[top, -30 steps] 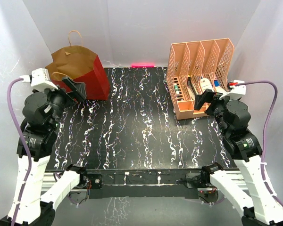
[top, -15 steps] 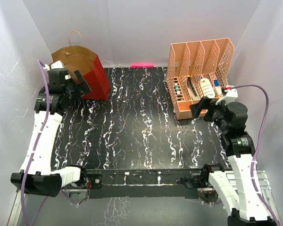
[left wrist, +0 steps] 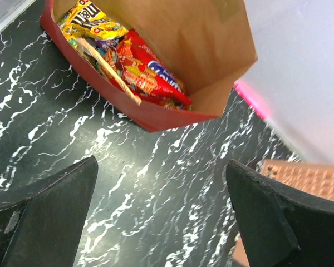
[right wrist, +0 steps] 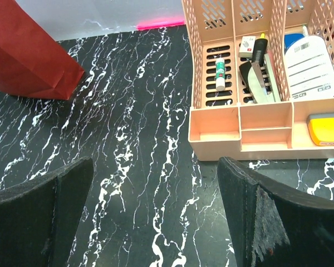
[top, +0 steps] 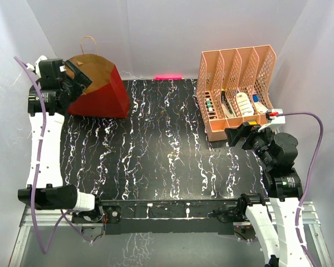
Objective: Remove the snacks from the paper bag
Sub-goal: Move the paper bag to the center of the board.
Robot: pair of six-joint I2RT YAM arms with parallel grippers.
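High view from near side, left wrist above paper bag [left wrist: 211, 33], right wrist facing rack [right wrist: 214, 127], bag shared

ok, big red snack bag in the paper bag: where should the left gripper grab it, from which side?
Probably by the red snack bag at its uncovered end, coming straight down through the open mouth of the paper bag. A tan cord and a yellow packet crowd its other end. The left gripper is open.

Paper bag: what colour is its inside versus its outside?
The paper bag is brown inside, dark red outside; best seen in the left wrist view.
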